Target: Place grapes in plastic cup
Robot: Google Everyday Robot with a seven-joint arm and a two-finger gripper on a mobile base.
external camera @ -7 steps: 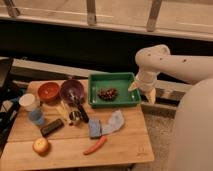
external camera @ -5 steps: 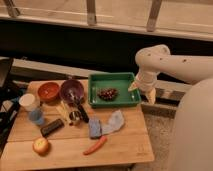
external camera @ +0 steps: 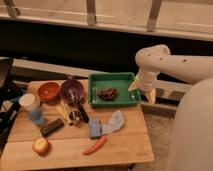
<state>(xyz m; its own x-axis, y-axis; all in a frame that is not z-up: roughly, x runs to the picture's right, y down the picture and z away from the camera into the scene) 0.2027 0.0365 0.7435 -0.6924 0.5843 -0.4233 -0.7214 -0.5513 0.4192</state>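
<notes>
The grapes, a small dark reddish-purple bunch, lie in the middle of a green tray at the back right of the wooden table. The gripper hangs from the white arm just right of the tray's right rim, above the table's right edge, pointing down, apart from the grapes. A white plastic cup stands near the table's left edge, with a bluish cup just in front of it.
An orange bowl and a purple bowl sit left of the tray. A black utensil, a dark bar, a blue sponge, a pale cloth, a carrot and an apple lie on the table.
</notes>
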